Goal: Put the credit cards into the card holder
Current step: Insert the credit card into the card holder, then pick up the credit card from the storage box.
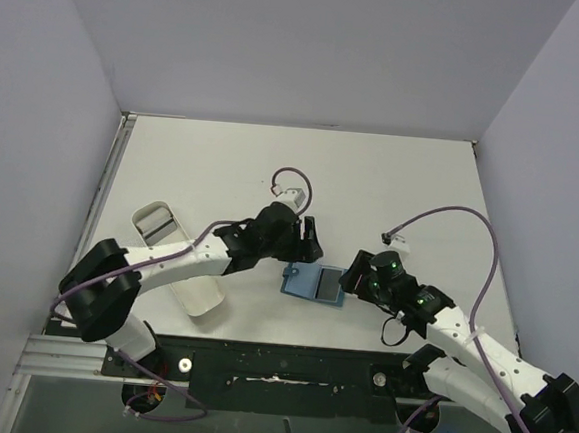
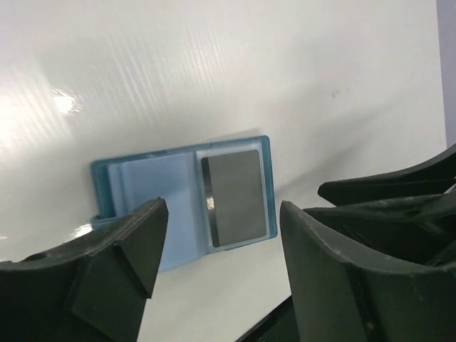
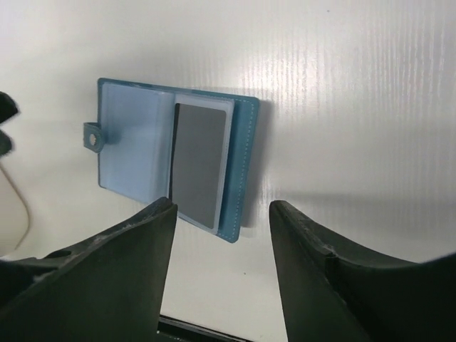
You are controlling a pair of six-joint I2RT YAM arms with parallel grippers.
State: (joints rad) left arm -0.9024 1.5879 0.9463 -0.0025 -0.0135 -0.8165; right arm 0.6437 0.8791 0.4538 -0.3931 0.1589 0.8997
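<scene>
Teal card holder (image 3: 135, 153) lies open, likely light and floppy, with a stiff, slick-looking credit card (image 3: 199, 160) sleeved in its right half; probably best pinched by an edge. The left gripper (image 2: 222, 214) and right gripper (image 3: 222, 208) gape, empty.

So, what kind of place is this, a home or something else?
Probably a robot test cell in a laboratory. Bare pale walls enclose a plain white table, two cabled robot arms stand at its near edge, and on it lie a teal card holder and a white tray.
</scene>
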